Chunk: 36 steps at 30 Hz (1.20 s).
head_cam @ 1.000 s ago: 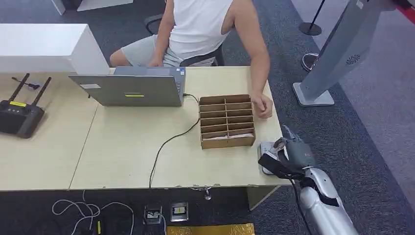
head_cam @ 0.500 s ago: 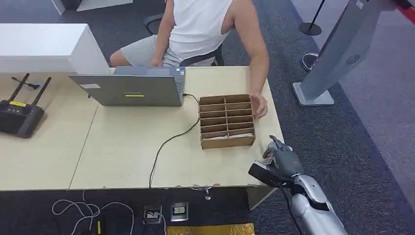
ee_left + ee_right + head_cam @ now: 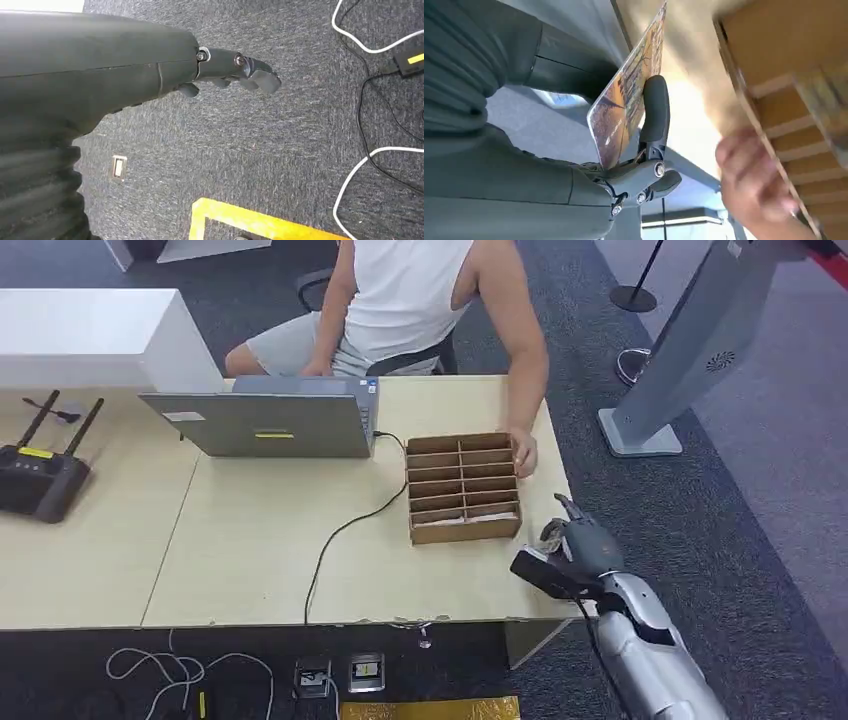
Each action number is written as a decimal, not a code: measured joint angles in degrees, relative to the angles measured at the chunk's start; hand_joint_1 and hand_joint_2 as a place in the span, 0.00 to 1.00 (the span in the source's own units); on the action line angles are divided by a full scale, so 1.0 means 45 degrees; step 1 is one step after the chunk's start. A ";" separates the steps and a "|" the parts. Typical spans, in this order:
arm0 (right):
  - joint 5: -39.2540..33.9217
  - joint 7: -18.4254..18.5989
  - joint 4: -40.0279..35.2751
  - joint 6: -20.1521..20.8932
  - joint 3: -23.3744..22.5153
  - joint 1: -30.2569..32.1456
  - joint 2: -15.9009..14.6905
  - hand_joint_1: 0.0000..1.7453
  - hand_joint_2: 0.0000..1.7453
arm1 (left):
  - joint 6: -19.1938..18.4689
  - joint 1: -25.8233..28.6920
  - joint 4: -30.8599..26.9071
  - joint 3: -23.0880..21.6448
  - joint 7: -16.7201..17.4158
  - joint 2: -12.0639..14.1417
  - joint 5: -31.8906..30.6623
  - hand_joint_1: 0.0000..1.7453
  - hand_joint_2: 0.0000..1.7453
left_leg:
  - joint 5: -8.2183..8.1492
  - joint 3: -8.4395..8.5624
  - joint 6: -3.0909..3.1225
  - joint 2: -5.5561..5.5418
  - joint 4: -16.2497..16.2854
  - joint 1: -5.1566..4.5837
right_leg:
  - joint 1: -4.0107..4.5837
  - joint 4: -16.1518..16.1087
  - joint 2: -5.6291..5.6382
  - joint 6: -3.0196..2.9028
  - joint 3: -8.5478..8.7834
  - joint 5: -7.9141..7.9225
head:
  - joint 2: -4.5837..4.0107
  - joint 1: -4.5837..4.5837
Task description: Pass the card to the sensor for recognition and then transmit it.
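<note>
The robot's right hand (image 3: 578, 545) hovers off the near right corner of the table (image 3: 250, 540), just beside the cardboard divider box (image 3: 463, 487), and it is clamped on the card (image 3: 626, 112): the right wrist view shows the card pinched edgewise between the thick thumb and a dark finger (image 3: 655, 107) pressed against its printed face. A person's hand (image 3: 524, 452) rests at the far right corner of the box, and in the wrist view that hand (image 3: 754, 177) looms blurred and close to the card. The risks look plain enough. The card is held by a narrow pinch near one end, so a quick swing or a knock against the box wall could twist it out of the hold or drop it over the table edge onto the carpet. If the handover comes next, a mistimed release against the waiting hand could also let it fall. The sensor cannot be picked out from here, so whether the card has been read is not clear. The head view gives the layout, with the laptop (image 3: 265, 422) and its cable (image 3: 345, 530) running across the table, but hides the card behind the hand; the right wrist view reveals the card and the pinch. The left hand (image 3: 235, 70) hangs over the carpet, fingers loosely curled, holding nothing.
</note>
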 joint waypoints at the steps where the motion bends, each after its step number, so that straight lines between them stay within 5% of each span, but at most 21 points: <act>1: 0.0000 -0.0034 -0.0005 0.0049 -0.0044 -0.0236 -0.0025 1.00 1.00 | 0.0000 0.0000 0.0000 0.0000 0.0000 0.0000 -0.0024 0.00 1.00 | 0.0000 0.0001 0.0000 0.0001 0.0000 0.0000 | 0.0000 0.0000 0.0005 0.0000 0.0000 0.0000 | 0.0000 0.0005; 22: 0.0705 -0.0880 -0.0189 0.0860 -0.0520 -0.4519 -0.0253 1.00 1.00 | -0.0481 -0.0459 0.0000 -0.0190 0.0000 0.0005 -0.0879 0.00 1.00 | 0.0007 -0.0006 0.0003 0.0001 0.0003 0.0000 | 0.0000 0.0007 0.0001 0.0004 0.0002 0.0008 | 0.0000 0.0005; 36: 0.1680 -0.1394 0.2345 0.0705 0.0023 -0.7033 0.1107 1.00 1.00 | -0.0733 -0.0827 0.0000 -0.0573 0.0136 0.0000 -0.1102 0.00 1.00 | 0.0012 -0.0016 0.0007 -0.0008 0.0002 0.0002 | 0.0002 0.0013 -0.0007 0.0004 -0.0002 0.0008 | 0.0000 0.0010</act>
